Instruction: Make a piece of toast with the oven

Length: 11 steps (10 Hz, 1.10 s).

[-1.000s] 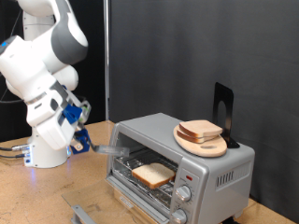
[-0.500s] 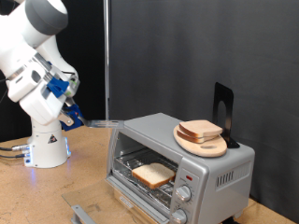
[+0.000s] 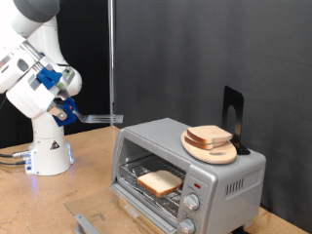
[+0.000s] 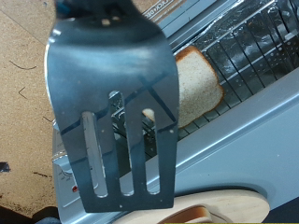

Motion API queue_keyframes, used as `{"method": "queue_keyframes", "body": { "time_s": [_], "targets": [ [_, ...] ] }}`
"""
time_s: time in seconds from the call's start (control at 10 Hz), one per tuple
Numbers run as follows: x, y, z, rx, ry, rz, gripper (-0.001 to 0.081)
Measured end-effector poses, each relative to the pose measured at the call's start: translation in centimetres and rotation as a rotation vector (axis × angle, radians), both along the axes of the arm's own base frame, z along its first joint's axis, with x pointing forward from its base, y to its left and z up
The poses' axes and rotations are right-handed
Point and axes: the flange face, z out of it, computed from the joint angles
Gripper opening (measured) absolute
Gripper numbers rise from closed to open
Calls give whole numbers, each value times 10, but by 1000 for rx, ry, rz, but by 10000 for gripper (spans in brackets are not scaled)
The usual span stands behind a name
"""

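The piece of toast (image 3: 159,181) lies on the wire rack inside the silver oven (image 3: 222,172), whose front door is open. It also shows in the wrist view (image 4: 198,86), past the spatula blade. My gripper (image 3: 64,108) is up at the exterior view's left, well away from the oven. It is shut on the handle of a dark slotted spatula (image 3: 101,118), whose empty blade (image 4: 117,112) fills most of the wrist view and points towards the oven.
A round wooden plate (image 3: 207,152) with two more bread slices (image 3: 210,136) sits on top of the oven; its rim shows in the wrist view (image 4: 224,207). A black stand (image 3: 232,115) rises behind it. The oven's two knobs (image 3: 190,204) are on its right panel. The robot base (image 3: 47,154) stands at the left.
The arm has risen and swung towards the exterior view's left, drawing the spatula back from the oven opening. The toast stays on the rack.
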Motion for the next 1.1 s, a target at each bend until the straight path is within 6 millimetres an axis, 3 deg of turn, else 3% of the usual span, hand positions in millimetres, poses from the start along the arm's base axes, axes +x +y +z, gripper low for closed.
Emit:
{"method": "queue_keyframes", "body": {
  "time_s": [0.2, 0.3, 1.1],
  "targets": [
    [0, 5, -3, 10, 9, 12, 365],
    [-1, 17, -5, 28, 13, 40, 365],
    [-26, 148, -2, 34, -79, 108, 365]
  ]
}}
